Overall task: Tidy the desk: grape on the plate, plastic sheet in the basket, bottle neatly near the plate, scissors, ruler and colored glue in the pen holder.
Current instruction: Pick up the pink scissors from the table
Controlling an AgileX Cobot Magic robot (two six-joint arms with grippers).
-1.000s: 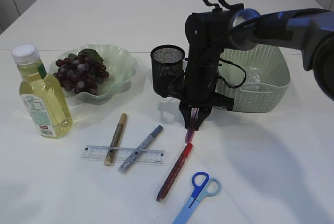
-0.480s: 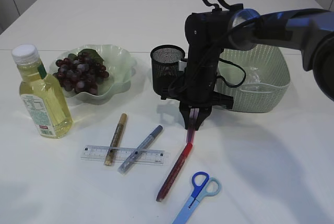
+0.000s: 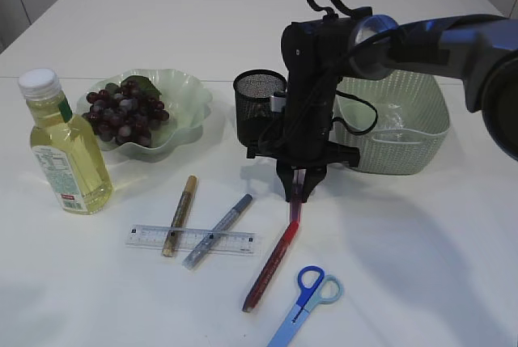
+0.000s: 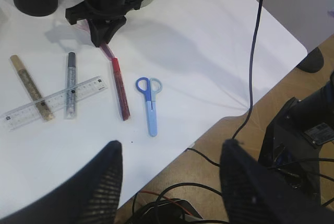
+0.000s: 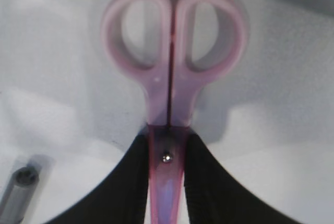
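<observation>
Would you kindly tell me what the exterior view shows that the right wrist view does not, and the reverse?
Only the exterior view shows the bottle, the grapes on the plate, the pen holder, the basket, the ruler and the blue scissors.

Only the right wrist view shows the pink handle loops.

Both show the right hand closed on the pink scissors above the table.

I see pale pink plastic scissors [image 5: 172,78] between my right arm's black jaws, the blades translucent pink-violet. Beyond those jaws lie light-blue scissors with darker blue handles [image 3: 305,301], a red glue pen [image 3: 271,265], a silver glitter pen [image 3: 217,230], a gold glitter pen [image 3: 179,214] and a clear ruler with black markings [image 3: 191,239] on the white table [image 3: 421,266]
</observation>
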